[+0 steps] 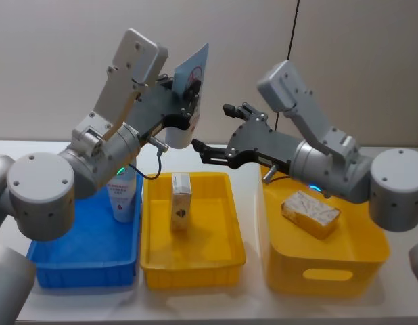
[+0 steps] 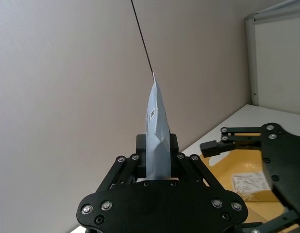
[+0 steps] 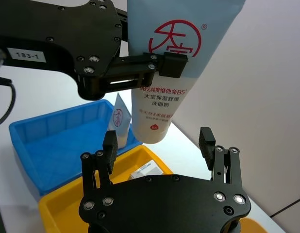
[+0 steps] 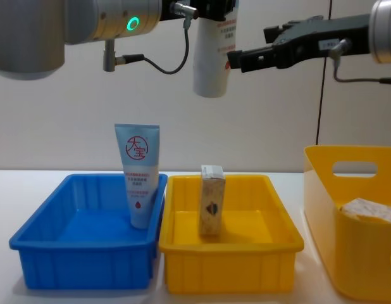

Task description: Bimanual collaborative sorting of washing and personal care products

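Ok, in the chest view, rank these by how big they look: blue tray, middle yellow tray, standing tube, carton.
Largest: blue tray and middle yellow tray. They look about alike, so I won't rank one above the other.
Next: standing tube, inside the blue tray.
Smallest: carton, upright in the middle yellow tray.

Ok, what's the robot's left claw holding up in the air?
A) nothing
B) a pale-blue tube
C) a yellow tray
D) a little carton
B: the left claw is shut on a pale-blue tube with a red round logo, held high; the carton stands in the middle yellow tray.
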